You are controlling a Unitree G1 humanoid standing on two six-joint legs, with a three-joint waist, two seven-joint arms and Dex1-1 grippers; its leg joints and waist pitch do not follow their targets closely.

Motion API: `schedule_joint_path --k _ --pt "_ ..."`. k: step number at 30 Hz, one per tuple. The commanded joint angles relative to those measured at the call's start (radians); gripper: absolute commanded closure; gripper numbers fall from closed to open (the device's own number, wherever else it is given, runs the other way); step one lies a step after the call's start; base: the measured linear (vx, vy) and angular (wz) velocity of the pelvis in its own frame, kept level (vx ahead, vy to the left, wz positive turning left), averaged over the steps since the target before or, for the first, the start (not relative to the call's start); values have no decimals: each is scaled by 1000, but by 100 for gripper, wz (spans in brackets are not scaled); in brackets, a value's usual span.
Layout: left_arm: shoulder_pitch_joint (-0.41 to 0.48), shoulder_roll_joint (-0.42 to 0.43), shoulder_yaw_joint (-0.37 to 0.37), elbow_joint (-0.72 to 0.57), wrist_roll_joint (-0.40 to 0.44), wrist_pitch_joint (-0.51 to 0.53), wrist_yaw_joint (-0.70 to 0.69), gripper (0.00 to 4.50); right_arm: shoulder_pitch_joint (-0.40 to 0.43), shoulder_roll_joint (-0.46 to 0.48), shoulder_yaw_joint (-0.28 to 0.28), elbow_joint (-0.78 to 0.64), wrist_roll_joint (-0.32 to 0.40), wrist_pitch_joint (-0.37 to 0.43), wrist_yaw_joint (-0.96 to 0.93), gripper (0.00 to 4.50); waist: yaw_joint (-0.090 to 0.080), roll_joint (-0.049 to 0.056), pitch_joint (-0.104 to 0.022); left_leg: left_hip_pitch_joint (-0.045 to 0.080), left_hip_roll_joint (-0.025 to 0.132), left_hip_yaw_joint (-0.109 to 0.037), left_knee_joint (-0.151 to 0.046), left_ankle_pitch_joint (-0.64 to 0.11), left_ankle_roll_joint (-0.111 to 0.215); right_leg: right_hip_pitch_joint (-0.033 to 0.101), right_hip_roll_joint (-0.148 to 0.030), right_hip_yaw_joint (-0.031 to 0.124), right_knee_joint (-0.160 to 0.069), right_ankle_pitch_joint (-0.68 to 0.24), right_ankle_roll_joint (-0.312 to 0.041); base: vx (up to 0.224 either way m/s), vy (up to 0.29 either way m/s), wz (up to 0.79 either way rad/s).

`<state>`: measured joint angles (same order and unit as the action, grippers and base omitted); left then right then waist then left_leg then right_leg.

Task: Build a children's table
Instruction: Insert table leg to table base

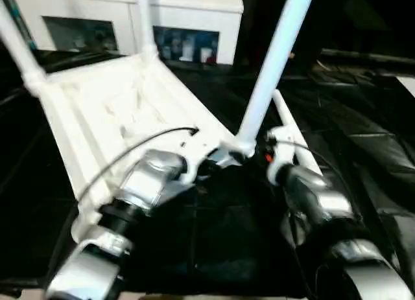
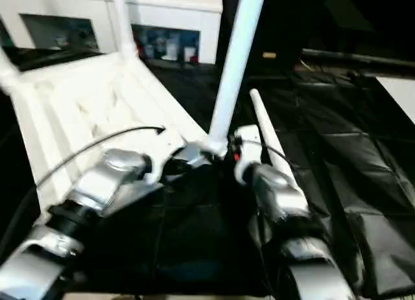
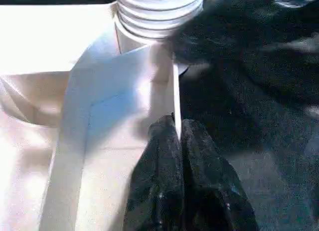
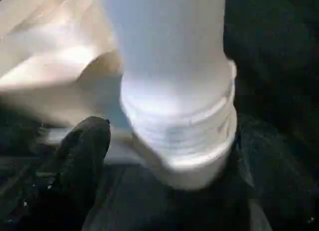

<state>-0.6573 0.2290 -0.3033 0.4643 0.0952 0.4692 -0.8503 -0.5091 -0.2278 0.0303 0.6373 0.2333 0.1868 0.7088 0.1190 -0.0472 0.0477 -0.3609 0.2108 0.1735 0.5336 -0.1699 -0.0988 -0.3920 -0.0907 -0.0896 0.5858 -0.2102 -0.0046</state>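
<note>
Left eye view puts the children's table (image 1: 123,112) upside down on the black cloth (image 1: 363,144), ribbed underside up, and it serves as the landmark for the rest. At its far left corner a leg (image 1: 16,47) stands up out of a socket; at its far corner toward the white cabinet (image 1: 188,21) another leg (image 1: 144,21) rises the same way. At its near edge the left gripper (image 3: 175,156) is closed — in the left wrist view its 2 black fingers (image 3: 154,191) pinch the thin white rim wall of the table, just beside a ribbed socket collar (image 3: 157,11). At the table's near right corner a 3rd leg (image 1: 272,60) stands up, tilted a little to the right, its foot seated in the corner socket (image 1: 243,144). A 4th leg (image 1: 295,141) lies flat on the cloth just beside the table's right edge. The right gripper (image 1: 275,151) sits close against that corner socket; in the right wrist view 1 black finger (image 4: 82,156) shows beside the collar at the leg's base, touching nothing visible, and the jaws stand open.
</note>
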Motion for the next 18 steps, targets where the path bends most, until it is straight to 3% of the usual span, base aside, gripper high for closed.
schedule_joint_path --k 1,5,7,8,14,18 --pt "16 13 -43 18 -6 -34 -67 450 31 -28 51 -103 -12 -1 92 32 2 4 -59 6 19 5 -34 -13 115 62 -51 49 -37 174 -229 0 0 0" --pt "37 73 -74 -6 -18 -155 -190 450 101 -99 84 -236 -9 -5 176 32 0 3 -57 6 23 4 -36 -67 105 62 -54 51 -42 94 -219 0 0 0" --pt "53 93 -76 -32 -42 -195 -253 450 113 -113 89 -261 -15 -20 183 32 1 8 -56 12 26 5 -37 -86 90 54 -54 52 -41 68 -233 0 0 0" --pt "57 99 -77 -38 -48 -211 -271 450 116 -116 89 -268 -17 -22 183 32 2 7 -56 9 26 4 -37 -92 82 57 -55 52 -39 52 -235 0 0 0" --pt "86 165 -94 -85 -79 -266 -386 450 145 -136 107 -339 -7 14 229 32 15 12 -57 17 28 5 -33 -93 67 50 -51 53 -30 75 -237 0 0 0" --pt "91 174 -87 -86 -89 -280 -408 450 155 -147 131 -348 -17 19 251 47 20 9 -55 10 27 4 -33 -112 54 53 -55 52 -30 48 -231 0 0 0"
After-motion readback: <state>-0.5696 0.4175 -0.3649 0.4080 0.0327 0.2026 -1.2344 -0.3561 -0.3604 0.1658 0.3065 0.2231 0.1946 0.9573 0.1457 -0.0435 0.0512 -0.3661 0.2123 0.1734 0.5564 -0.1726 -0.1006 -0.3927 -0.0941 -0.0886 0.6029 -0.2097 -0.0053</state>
